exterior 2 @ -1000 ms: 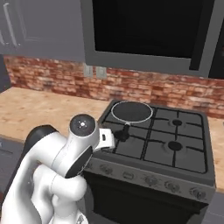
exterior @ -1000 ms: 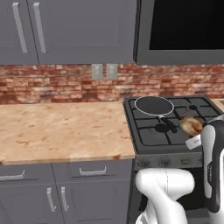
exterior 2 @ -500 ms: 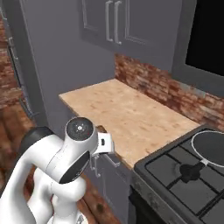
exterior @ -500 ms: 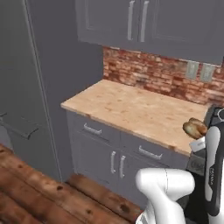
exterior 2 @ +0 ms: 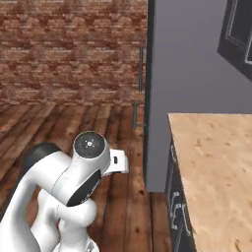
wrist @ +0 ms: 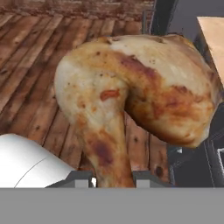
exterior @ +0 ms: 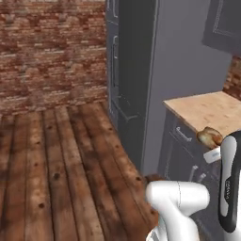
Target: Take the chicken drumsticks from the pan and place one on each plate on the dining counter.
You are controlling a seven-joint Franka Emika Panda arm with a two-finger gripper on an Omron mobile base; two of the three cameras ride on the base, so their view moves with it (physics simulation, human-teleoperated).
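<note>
**Base has swung off the stove, drumstick in hand**

The two-finger gripper [wrist: 113, 178] is clamped on the thin bone of a golden-brown roasted chicken drumstick [wrist: 135, 100], carried just beside the corner of the light wood-look worktop [exterior: 212, 109]. A second ago the stove and pan faced the cameras; now the view has turned to plank floor [exterior: 56, 164] and a red brick wall [exterior 2: 69, 49]. That suggests transit toward the plates. A tall grey cabinet [exterior 2: 192, 74] adjoins the worktop.
</note>
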